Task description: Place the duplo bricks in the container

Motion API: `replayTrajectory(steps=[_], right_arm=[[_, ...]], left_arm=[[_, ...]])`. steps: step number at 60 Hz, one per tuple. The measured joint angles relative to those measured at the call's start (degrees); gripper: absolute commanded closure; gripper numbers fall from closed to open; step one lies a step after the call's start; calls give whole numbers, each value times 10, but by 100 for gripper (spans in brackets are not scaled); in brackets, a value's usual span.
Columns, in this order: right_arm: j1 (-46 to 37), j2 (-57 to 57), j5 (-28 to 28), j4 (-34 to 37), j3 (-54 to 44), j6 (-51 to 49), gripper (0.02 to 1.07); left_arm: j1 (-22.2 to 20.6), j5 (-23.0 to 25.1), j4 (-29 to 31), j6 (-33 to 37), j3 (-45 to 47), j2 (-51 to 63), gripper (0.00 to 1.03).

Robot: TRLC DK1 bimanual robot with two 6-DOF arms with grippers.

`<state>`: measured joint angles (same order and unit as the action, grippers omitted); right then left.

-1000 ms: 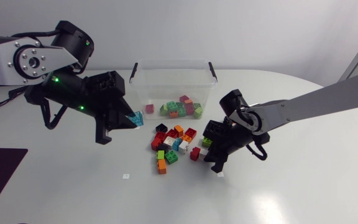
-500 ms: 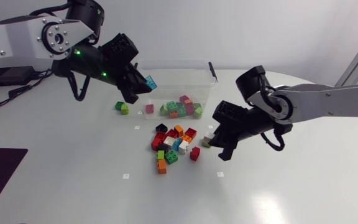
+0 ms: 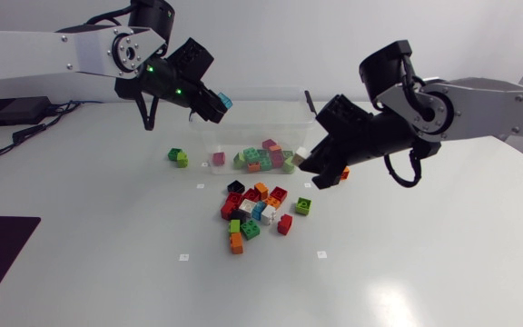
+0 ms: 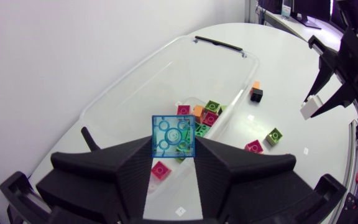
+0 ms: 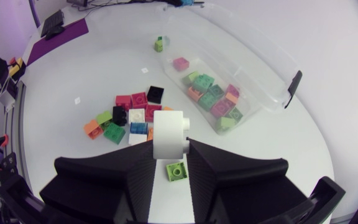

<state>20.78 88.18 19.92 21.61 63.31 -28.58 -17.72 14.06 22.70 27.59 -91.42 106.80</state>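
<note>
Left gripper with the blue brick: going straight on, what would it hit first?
Likely the clear container: the left gripper, shut on the blue brick, points into it, towards the bricks inside. Depth is unclear, so its near wall might come first.

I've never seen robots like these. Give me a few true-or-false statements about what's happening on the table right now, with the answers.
1. The left pincer holds a blue brick. True.
2. The right pincer is empty. False: it grips a white brick.
3. The container has nothing in it. False: several bricks lie inside.
4. A pile of bricks lies on the table outside the container. True.
</note>
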Motion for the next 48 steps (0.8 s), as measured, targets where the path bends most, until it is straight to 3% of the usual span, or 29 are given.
replayTrajectory(steps=[15,18,21,26,30,48], right_arm=[[0,17,0,-2,61,37,87],[0,23,0,-2,71,45,87],[0,31,0,-3,82,52,87],[0,44,-1,-6,101,65,87],[-1,56,-2,-8,116,75,87],[-3,107,-9,-8,179,110,87]], left_arm=[[1,-24,-8,-50,-69,53,82],[1,-26,-8,-57,-85,63,78],[1,-26,-8,-66,-98,72,68],[1,-26,-8,-74,-111,82,21],[0,-28,-9,-81,-114,86,4],[0,-40,-28,-81,-59,52,4]])
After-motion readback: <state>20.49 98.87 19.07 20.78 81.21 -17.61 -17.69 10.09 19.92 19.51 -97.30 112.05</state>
